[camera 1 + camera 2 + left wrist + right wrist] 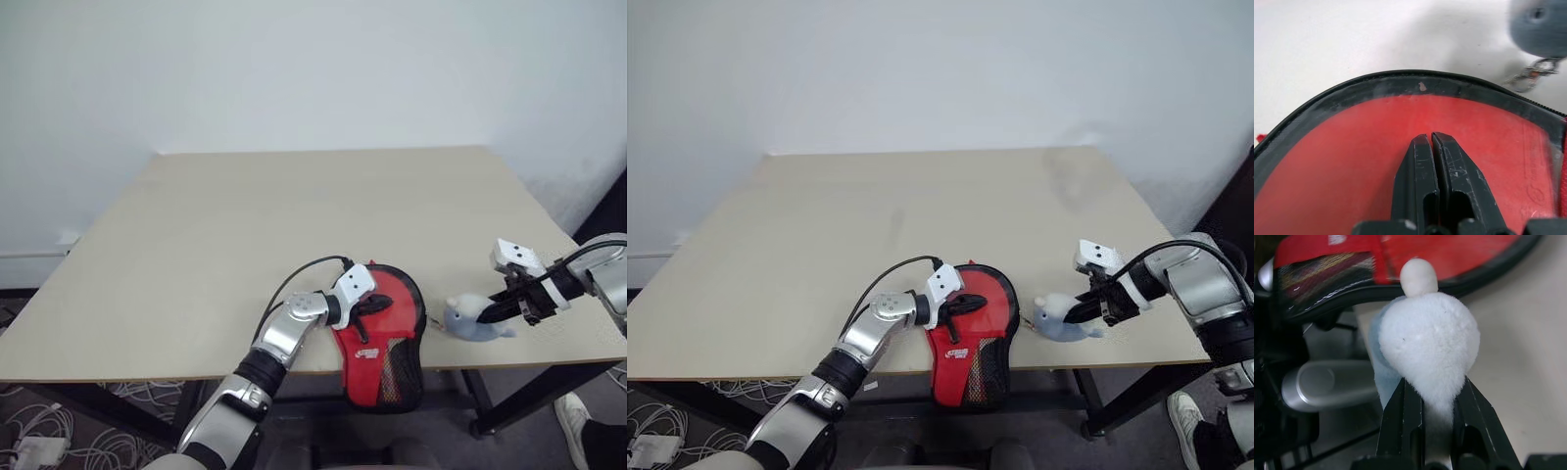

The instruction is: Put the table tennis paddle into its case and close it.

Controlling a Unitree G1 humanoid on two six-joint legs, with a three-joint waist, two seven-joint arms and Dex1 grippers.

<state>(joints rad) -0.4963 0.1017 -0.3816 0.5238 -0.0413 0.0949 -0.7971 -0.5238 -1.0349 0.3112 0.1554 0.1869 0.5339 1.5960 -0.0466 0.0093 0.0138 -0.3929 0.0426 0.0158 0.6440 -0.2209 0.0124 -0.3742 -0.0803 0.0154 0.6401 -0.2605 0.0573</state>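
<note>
Red case, black trim, mesh patch, overhanging beige desk edge, lower centre; white wall behind. Left pincer together on case; right pincer clamped on white plush.

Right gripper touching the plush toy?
Touching. The right wrist view shows the right gripper with its fingers clamped on the plush toy.

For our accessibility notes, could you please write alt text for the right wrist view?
The right gripper has its two black fingers shut on a fluffy pale plush toy. Behind it, the red case with black trim lies on the beige table.
</note>
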